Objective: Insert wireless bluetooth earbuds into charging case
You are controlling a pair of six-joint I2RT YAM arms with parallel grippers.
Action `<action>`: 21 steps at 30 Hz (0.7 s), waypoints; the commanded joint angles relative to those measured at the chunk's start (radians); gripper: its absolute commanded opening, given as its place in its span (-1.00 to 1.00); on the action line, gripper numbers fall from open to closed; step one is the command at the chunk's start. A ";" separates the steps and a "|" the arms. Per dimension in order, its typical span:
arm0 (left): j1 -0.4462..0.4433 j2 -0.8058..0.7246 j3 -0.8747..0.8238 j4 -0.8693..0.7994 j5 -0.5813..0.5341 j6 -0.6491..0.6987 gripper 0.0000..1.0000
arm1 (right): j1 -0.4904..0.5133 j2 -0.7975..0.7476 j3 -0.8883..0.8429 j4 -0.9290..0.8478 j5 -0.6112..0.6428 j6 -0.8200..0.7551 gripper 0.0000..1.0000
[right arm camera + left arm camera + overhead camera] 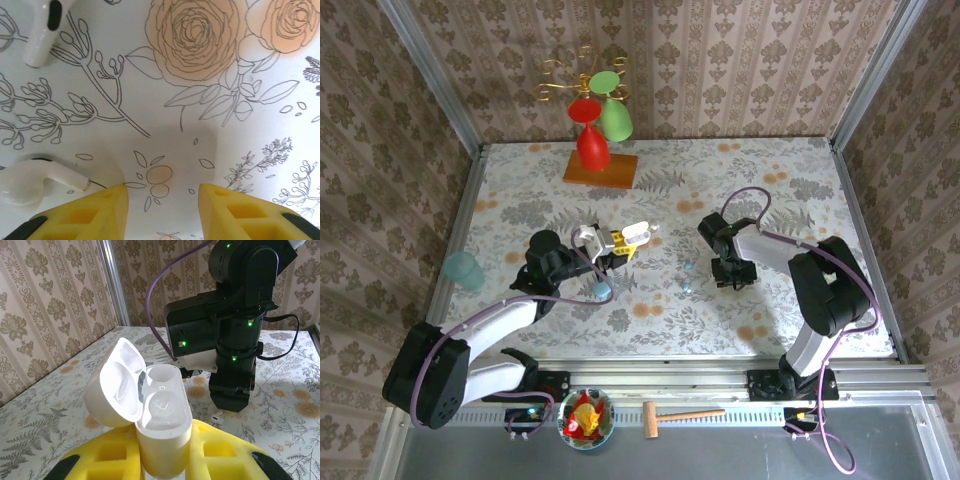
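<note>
Currently the step in hand looks like the pick-up of the first earbud; nothing has gone into the case yet, as far as I can judge.

- The left gripper [162, 452] is clamped on the charging case [162, 412], holding it upright off the table between its yellow fingers.
- The case's lid [117, 385] is hinged back, and both wells appear empty and ready to receive.
- The right gripper [162, 197] hangs low over the flowered table [215, 115] with its fingers parted and nothing between them.
- A white earbud [42, 182] lies on its side just beside one of those fingers, outside the gap rather than within it.
- A second earbud [44, 25] lies farther off on the table, apart from the first.
- The next move probably calls for a small sideways shift, so that the near earbud sits between the fingers, then a short descent and a gentle close.
- The piece is tiny and smooth, so an off-centre pinch could squirt it away.
- After that it must be carried to the open case and turned stem-down to suit a well.
</note>
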 commanded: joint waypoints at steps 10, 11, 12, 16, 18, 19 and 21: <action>0.010 -0.059 -0.031 0.014 -0.066 0.001 -0.89 | 0.099 -0.067 0.110 -0.072 0.072 0.017 -0.24; 0.011 -0.067 -0.035 0.012 -0.066 0.001 -0.89 | 0.113 -0.050 0.124 -0.073 0.081 0.027 -0.25; 0.011 -0.073 -0.039 0.010 -0.066 -0.001 -0.89 | 0.126 -0.034 0.135 -0.074 0.089 0.036 -0.26; 0.011 -0.093 -0.053 0.004 -0.066 -0.008 -0.89 | 0.165 0.044 0.181 -0.090 0.121 0.052 -0.30; 0.011 -0.102 -0.060 0.001 -0.066 -0.005 -0.89 | 0.171 0.081 0.202 -0.099 0.133 0.056 -0.34; 0.011 -0.104 -0.061 0.001 -0.066 -0.005 -0.89 | 0.173 0.102 0.212 -0.106 0.135 0.057 -0.35; 0.013 -0.109 -0.063 0.001 -0.066 -0.005 -0.89 | 0.173 0.133 0.229 -0.117 0.146 0.060 -0.37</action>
